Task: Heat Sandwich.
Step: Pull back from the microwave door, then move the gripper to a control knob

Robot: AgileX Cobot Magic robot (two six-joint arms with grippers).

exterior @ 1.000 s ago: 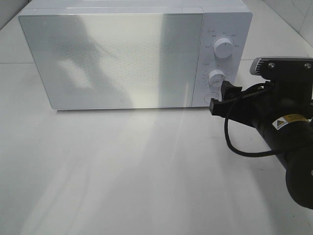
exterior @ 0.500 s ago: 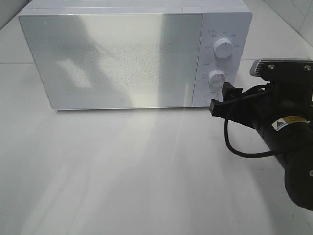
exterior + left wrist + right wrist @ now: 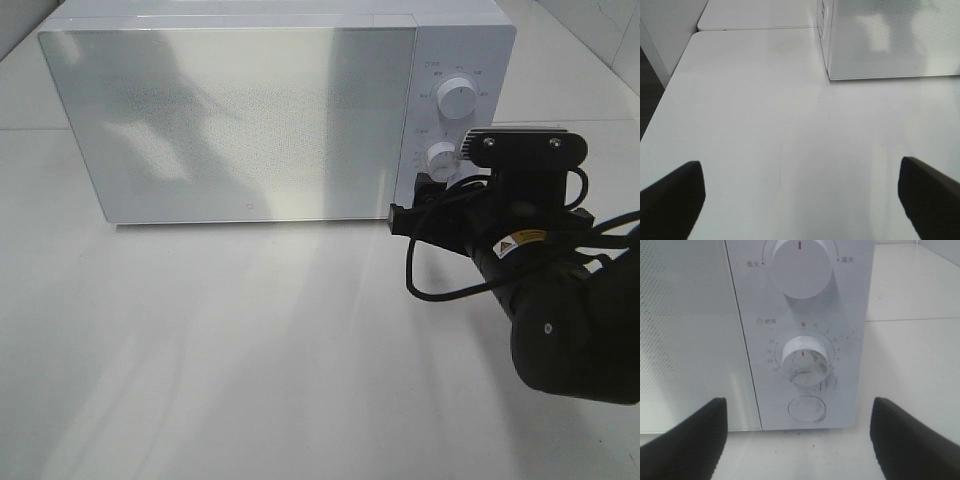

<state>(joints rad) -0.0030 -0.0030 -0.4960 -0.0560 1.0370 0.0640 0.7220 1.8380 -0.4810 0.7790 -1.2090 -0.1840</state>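
White table (image 3: 250,350) carries a white microwave (image 3: 240,120) that fills the high view from about 10 to 1 o'clock, its frosted door (image 3: 230,115) closed. On the microwave's 3 o'clock side is the control panel (image 3: 455,120), with an upper knob (image 3: 458,101), a lower knob (image 3: 441,158) at 6 o'clock of it, and a round button (image 3: 807,409) lower still; the lower knob looks smudged grey. The black right arm (image 3: 560,310) reaches in from 4 o'clock, and the right gripper (image 3: 413,200) sits just in front of the panel's lower corner, by the door's edge. Its fingers (image 3: 690,437) stand wide apart with nothing between them, aimed at the button and lower knob; whether they touch the panel cannot be told. The left gripper (image 3: 800,200) is outside the high view; its own camera shows its jaws spread over bare table, the microwave's corner well ahead. Where the sandwich lies cannot be told from these views.
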